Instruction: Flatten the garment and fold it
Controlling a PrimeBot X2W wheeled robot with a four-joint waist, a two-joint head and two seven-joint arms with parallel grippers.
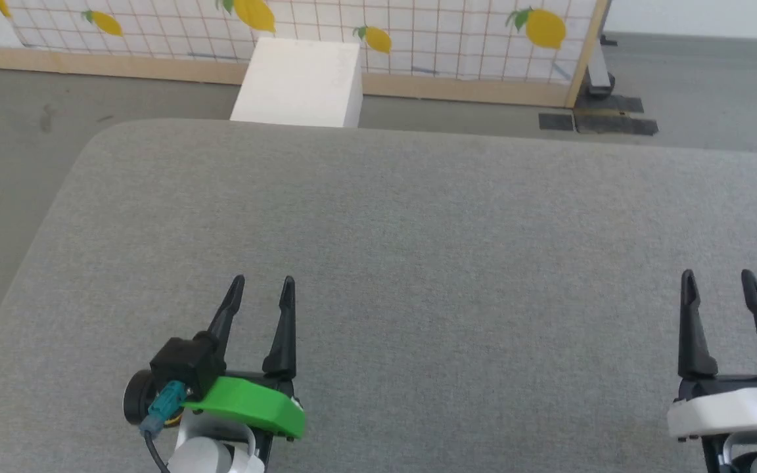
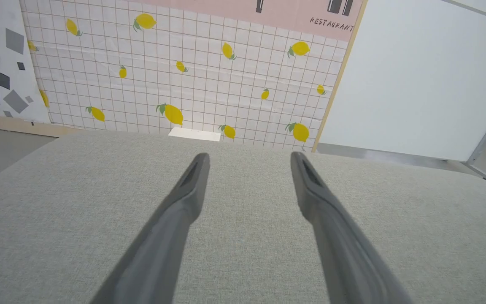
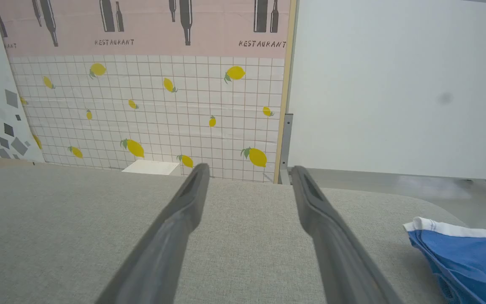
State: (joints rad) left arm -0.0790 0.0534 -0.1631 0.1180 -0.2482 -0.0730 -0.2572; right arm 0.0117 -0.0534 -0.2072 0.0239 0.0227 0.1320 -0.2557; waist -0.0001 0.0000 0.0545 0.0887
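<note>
Left jaws and right jaws gape wide, both empty. The garment (image 3: 473,261) lies bunched at four o'clock in the right wrist view (on the grey surface (image 1: 418,217)); best pinch its white-trimmed edge and drag it centreward.

A grey fabric-covered table (image 1: 418,217) spreads across the foreground. Beyond it a white box (image 1: 299,82) stands on grey floor (image 1: 17,131), before a wood-framed, lemon-printed grid panel (image 2: 184,84) beside a plain white wall (image 3: 395,84).

Head cam looks down on grey table (image 1: 418,263); 2 wrist cams sit low over it, facing lemon wall (image 2: 184,84).
</note>
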